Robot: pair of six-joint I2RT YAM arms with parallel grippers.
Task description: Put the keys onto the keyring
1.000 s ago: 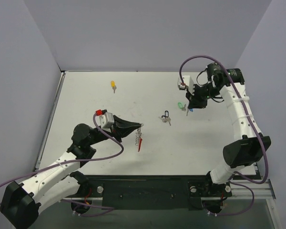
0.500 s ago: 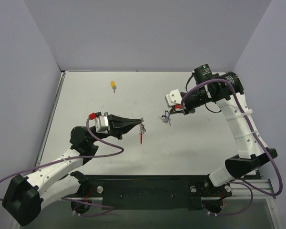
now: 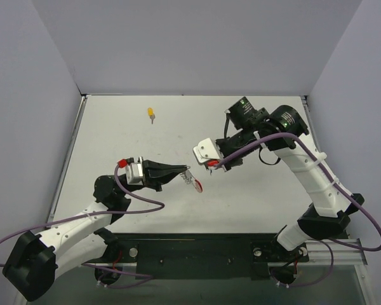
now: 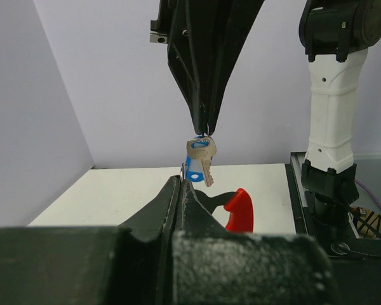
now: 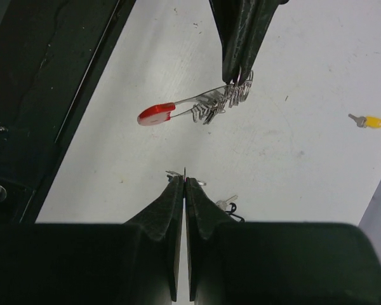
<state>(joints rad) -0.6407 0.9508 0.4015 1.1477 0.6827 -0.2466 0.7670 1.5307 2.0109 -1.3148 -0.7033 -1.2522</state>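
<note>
My left gripper (image 3: 187,170) is shut on the keyring (image 3: 194,181) and holds it above the table. Its red arc (image 4: 240,210) sticks out to the right of my left gripper (image 4: 183,182), and in the right wrist view the small silver pieces (image 5: 221,103) dangle beside the red arc (image 5: 156,114). My right gripper (image 3: 209,164) is shut on the blue key (image 4: 200,161), which hangs from the right fingers (image 4: 203,76) just above the left tips. My right gripper (image 5: 185,180) pinches a thin metal edge. A yellow key (image 3: 152,114) lies at the back left.
A black key (image 5: 232,207) lies on the white table (image 3: 114,140), partly hidden behind my right fingers. The yellow key (image 5: 368,121) is far off to the side in the right wrist view. The right arm's base post (image 4: 333,127) stands at the table's edge.
The right arm has swung from the back right to the table's middle, carrying the blue key up to the left gripper. The left gripper has kept holding up the keyring and barely moved.
</note>
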